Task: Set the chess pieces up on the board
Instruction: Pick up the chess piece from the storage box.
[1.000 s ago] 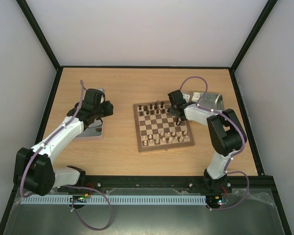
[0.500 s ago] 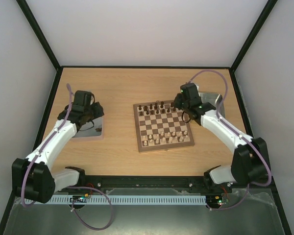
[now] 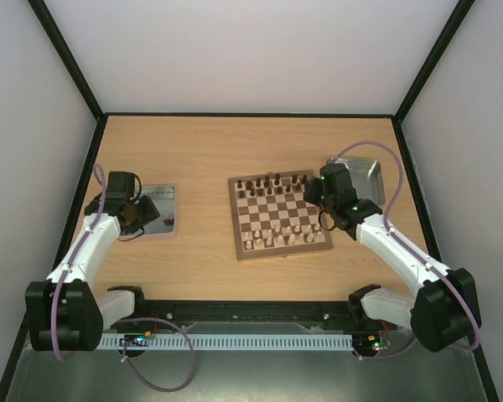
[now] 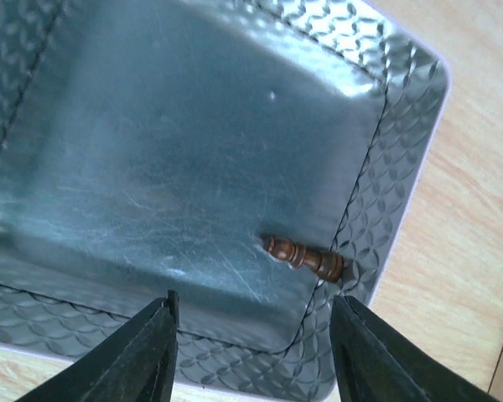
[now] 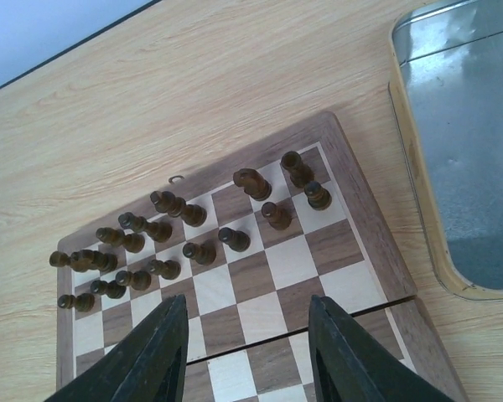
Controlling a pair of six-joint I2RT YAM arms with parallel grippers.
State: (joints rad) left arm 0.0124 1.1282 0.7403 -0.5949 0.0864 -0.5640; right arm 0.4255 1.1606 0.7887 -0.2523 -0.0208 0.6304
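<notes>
Dark piece (image 4: 303,257) lying on side in left tray (image 4: 386,193), base against tray wall near corner. Your left claw (image 4: 251,339) just above it, jaws apart, empty. Long axis runs nearly jaw-to-jaw, so probably twist wrist first. Right claw (image 5: 247,339) apart too, over board (image 5: 243,276) far right.

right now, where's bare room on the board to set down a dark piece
The middle rows of the board are bare, between the dark chess pieces crowding the far two rows and the pale pieces on the near rows. Off the board, the tabletop between it and the left tray is free.
</notes>
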